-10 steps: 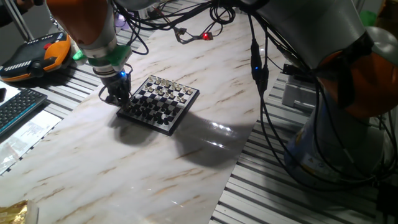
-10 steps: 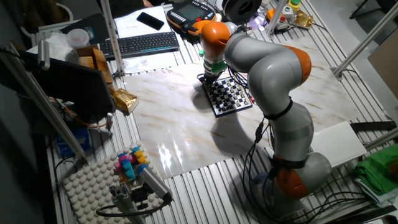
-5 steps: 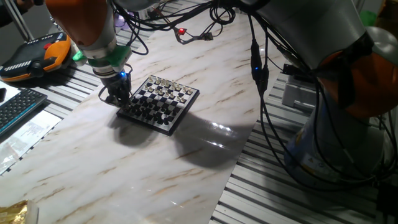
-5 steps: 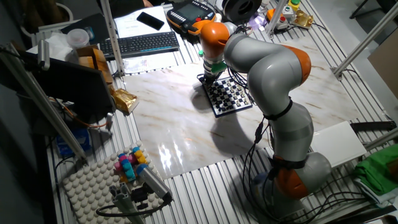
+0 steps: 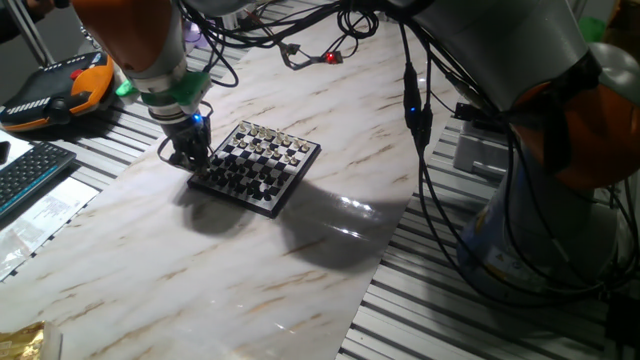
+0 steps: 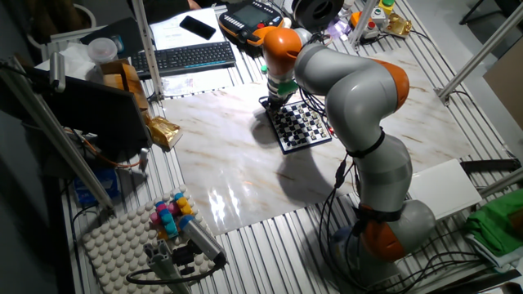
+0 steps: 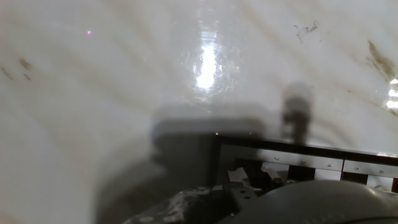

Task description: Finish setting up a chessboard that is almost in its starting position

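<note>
While low at the near-left corner of the chessboard [image 5: 256,164], gripper [image 5: 189,157] nearly touching the marble tabletop [image 5: 200,270] — fingers parted by just a small gap. Board lying flat toward the far side of the slab, pale pieces along the farther rows, dark ones nearer the fingers. Beyond the slab's left edge, a black keyboard [image 5: 28,175] and an orange-and-black pendant [image 5: 62,90] — well apart from the board.

We are looking at a robotics lab: cables [image 5: 300,45] are trailing over a slatted metal bench [image 6: 270,245], beside a keyboard [image 6: 184,57] and teach pendant [image 5: 60,90].
</note>
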`<state>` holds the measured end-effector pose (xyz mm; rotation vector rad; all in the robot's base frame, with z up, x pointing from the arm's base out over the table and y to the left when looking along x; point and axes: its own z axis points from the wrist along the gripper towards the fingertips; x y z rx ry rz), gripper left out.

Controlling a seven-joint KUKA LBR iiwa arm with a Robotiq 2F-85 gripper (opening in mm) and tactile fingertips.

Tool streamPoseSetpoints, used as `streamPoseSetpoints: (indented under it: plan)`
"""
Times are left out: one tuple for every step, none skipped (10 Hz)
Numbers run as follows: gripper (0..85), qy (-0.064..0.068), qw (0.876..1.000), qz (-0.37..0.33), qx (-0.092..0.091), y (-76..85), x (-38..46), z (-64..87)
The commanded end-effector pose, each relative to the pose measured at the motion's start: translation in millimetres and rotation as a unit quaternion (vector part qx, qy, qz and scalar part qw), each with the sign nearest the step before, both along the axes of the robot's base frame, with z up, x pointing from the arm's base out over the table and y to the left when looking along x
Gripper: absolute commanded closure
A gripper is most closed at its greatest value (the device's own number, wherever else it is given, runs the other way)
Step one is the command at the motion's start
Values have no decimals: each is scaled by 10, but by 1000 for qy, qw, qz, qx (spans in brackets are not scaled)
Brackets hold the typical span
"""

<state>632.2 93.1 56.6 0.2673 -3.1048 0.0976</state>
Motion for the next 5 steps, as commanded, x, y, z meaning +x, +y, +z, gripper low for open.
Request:
streamPoseSetpoints:
  plan:
    - [650,1,1000,0,1,0,1,-6]
    - [650,1,1000,1,1,-1,4,-18]
    - [650,1,1000,1,2,-1,9,-31]
    - [647,1,1000,2,2,-3,11,-40]
    - [640,1,1000,4,-1,-4,11,-39]
